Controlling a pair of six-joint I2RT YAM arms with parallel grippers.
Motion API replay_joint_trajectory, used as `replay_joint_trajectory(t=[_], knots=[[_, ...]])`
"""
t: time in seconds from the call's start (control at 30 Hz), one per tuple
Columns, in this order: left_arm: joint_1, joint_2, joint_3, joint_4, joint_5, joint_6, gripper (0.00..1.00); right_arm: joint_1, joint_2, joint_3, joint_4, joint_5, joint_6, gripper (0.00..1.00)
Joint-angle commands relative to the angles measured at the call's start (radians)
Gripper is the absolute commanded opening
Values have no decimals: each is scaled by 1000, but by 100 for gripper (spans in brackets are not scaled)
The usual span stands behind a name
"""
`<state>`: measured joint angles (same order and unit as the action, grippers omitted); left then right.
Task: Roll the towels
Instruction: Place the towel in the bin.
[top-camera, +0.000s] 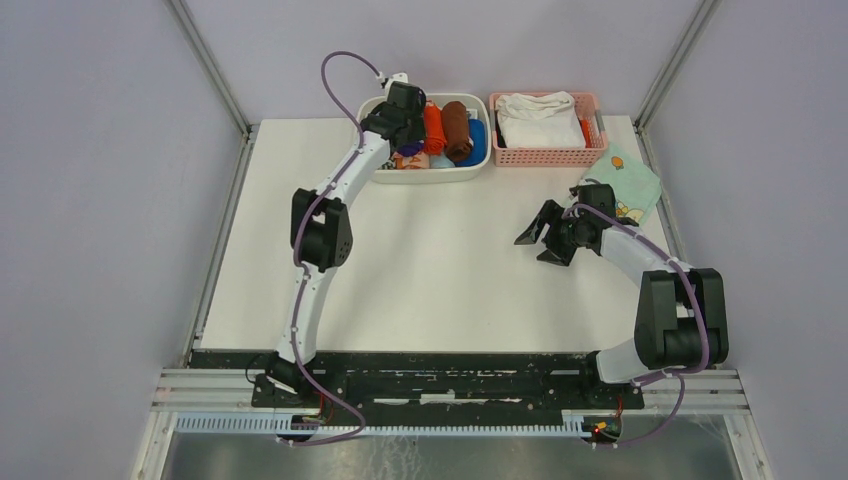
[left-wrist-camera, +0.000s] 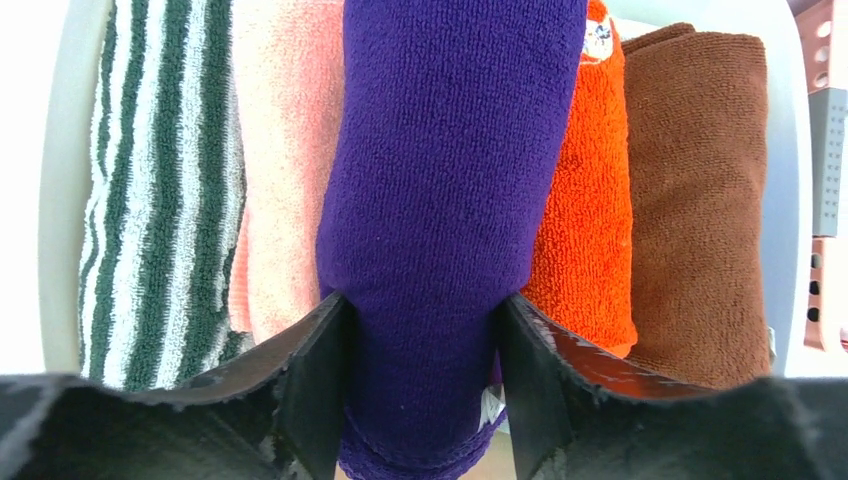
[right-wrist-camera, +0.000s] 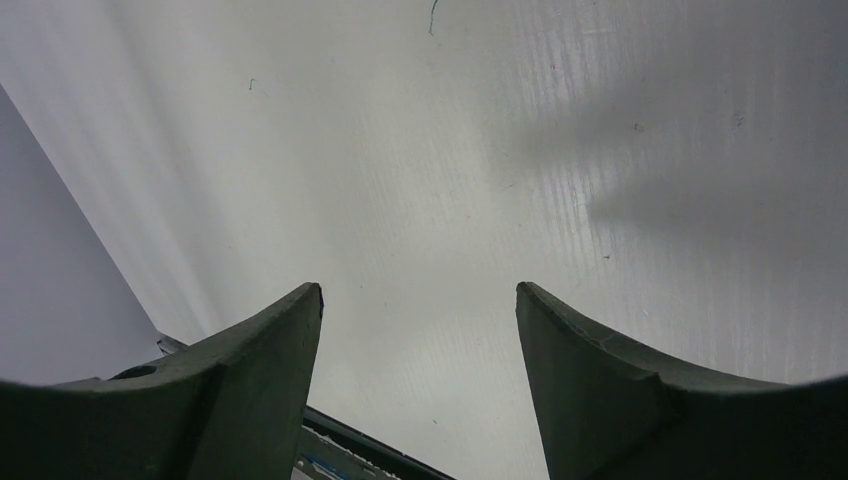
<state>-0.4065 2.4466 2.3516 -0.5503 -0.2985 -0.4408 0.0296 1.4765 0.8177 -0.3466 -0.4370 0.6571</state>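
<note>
Has both fingers of the left end effector (left-wrist-camera: 422, 305) against the flanks of the rolled purple towel (left-wrist-camera: 450, 180), which lies in the white bin (left-wrist-camera: 58, 200) between the salmon-pink towel (left-wrist-camera: 285, 170) and an orange roll (left-wrist-camera: 585, 220). Cannot tell whether squeezing or letting go. Holds the right end effector (right-wrist-camera: 420, 290) spread wide and empty above the bench (right-wrist-camera: 500, 150). Best to part the fingers fully, then lift straight up, so as not to snag the terry or loosen the roll.
</note>
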Motion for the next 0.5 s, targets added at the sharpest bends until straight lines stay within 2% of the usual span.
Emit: replay_joint_trajectory(t=[0.0, 0.47], knots=[[9, -79, -54, 50, 57, -56, 62, -5, -31, -2, 28, -14, -5, 79], [13, -222, -100, 121, 23, -45, 78, -7, -91, 11, 3, -6, -29, 80]])
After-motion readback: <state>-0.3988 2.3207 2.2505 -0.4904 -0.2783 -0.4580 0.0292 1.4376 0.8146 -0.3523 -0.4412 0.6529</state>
